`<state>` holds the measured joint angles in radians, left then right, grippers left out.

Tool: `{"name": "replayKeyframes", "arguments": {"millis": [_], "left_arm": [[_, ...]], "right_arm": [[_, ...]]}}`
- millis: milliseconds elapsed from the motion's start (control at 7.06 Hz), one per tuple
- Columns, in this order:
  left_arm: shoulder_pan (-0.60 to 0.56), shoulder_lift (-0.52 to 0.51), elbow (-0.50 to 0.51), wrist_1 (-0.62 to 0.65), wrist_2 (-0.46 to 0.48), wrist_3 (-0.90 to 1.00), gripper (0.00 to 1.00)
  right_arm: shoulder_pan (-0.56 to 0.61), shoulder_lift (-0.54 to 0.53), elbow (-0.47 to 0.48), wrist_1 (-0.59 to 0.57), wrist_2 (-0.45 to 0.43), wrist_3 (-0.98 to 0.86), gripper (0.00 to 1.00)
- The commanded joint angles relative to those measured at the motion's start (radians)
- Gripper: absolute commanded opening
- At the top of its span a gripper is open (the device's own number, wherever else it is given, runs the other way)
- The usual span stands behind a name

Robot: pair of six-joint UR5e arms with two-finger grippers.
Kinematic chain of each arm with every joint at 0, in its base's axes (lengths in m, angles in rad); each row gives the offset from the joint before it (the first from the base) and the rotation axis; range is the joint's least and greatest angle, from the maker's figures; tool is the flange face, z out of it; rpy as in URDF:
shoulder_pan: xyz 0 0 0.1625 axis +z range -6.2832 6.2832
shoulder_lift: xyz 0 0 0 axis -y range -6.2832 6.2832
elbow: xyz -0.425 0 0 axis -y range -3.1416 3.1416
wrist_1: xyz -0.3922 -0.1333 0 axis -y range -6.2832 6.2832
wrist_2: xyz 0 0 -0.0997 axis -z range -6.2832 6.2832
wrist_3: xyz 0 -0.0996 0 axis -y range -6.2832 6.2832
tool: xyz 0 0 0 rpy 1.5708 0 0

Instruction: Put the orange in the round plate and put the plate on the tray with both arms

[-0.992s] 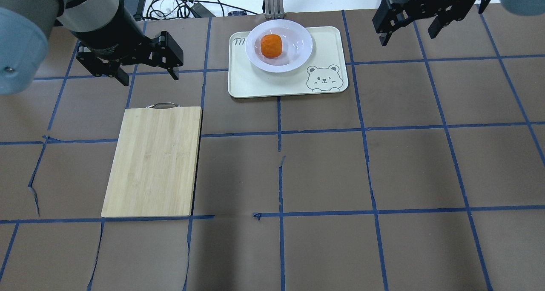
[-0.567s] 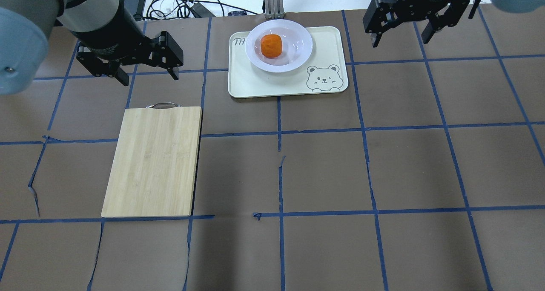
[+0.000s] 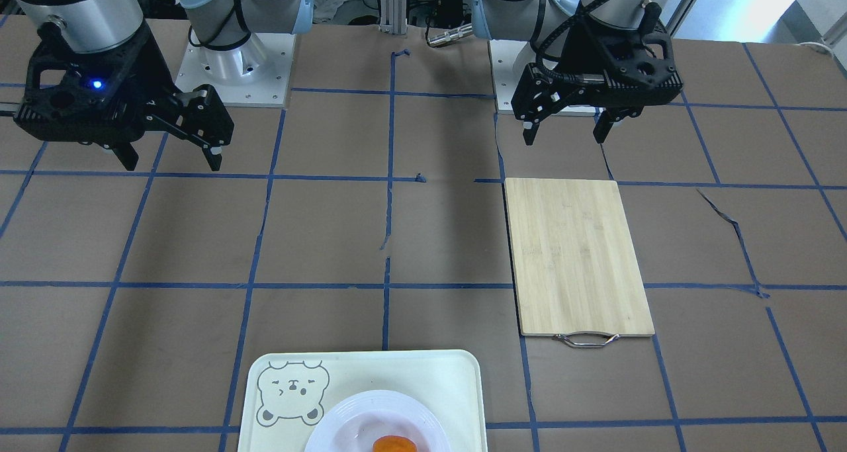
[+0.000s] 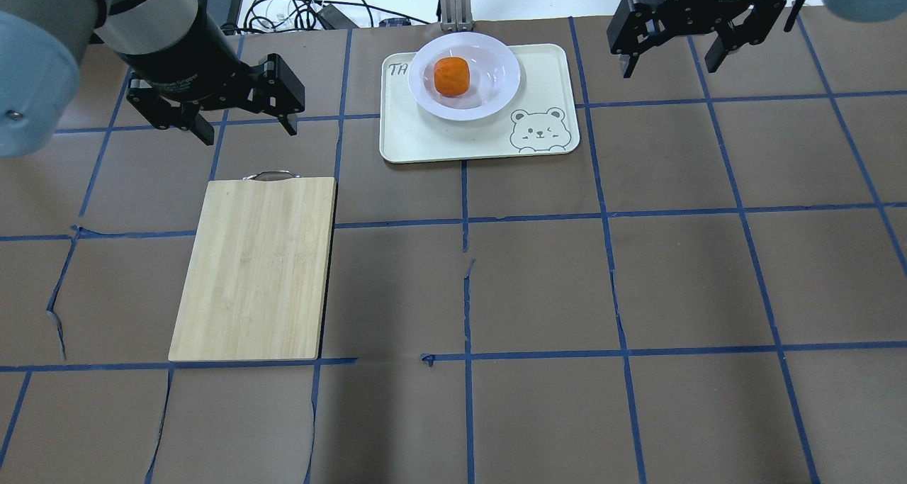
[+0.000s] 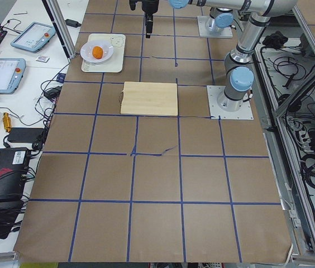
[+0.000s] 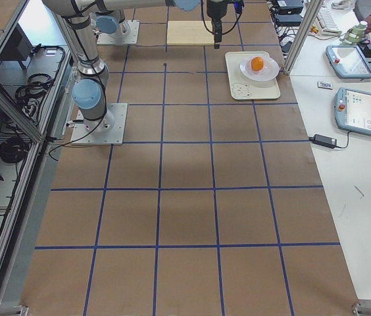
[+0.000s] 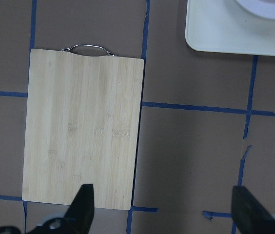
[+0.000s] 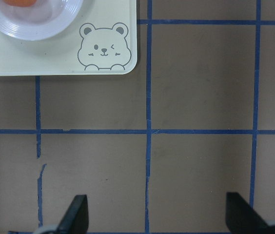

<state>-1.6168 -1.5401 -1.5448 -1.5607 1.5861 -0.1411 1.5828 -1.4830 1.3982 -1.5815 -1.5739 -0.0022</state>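
The orange [image 4: 451, 76] sits in the sunken centre of the round plate [image 4: 496, 87], and the plate rests on the far half of the cream tray [image 4: 439, 140]. The front-facing view shows the orange [image 3: 394, 444], plate [image 3: 344, 419] and tray [image 3: 450, 386] at its bottom edge. My left gripper [image 4: 249, 133] hangs open and empty left of the tray, beyond the cutting board. To the right of the tray my right gripper [image 4: 668, 69] is also open and empty. The right wrist view catches the tray corner with the bear [image 8: 103, 46] and the plate rim [image 8: 35, 27].
A bamboo cutting board [image 4: 255, 268] with a metal handle lies bare on the left side of the brown, blue-taped table. Cables [image 4: 305, 9] and an aluminium post [image 4: 453, 2] stand past the far edge. Tablets [image 6: 356, 108] lie on the white side bench.
My right gripper has shifted a little to the left and squared up, staying open. The left gripper, orange, plate and tray have not moved.
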Motion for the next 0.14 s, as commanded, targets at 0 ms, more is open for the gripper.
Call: {"name": "replayKeyframes", "arguments": {"millis": [0], "left_arm": [[0.0,0.002,0.0,-0.001,0.0,0.0,1.0]], "right_arm": [[0.0,0.001,0.002,-0.006,0.0,0.002,1.0]]}}
